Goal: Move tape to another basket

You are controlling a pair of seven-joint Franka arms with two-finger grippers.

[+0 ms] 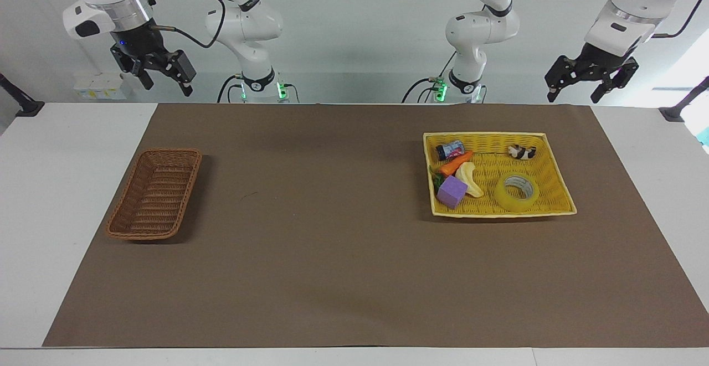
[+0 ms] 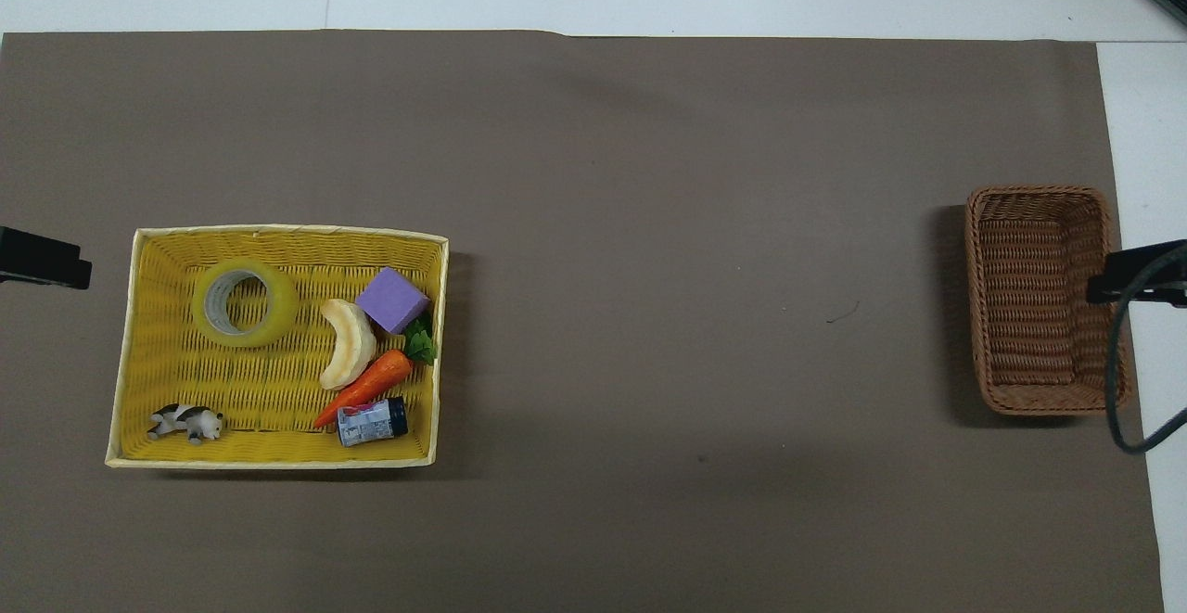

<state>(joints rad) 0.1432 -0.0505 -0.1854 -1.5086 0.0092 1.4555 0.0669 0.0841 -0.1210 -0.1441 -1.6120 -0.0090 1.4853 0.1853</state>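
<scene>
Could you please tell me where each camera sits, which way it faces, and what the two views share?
Facing view: high across the table, facing both arms; left gripper and right gripper hang open.
Overhead view: above the robots' end, looking steeply down; only gripper tips show.
Shared: tape in the yellow basket; empty wicker basket.

Both arms wait raised, left hand and right hand open.

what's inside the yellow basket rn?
In the yellow basket: the tape lying flat, a purple block, a banana, a carrot, a small can and an animal figure. Nothing looks covered, though the banana and carrot overlap.
</scene>
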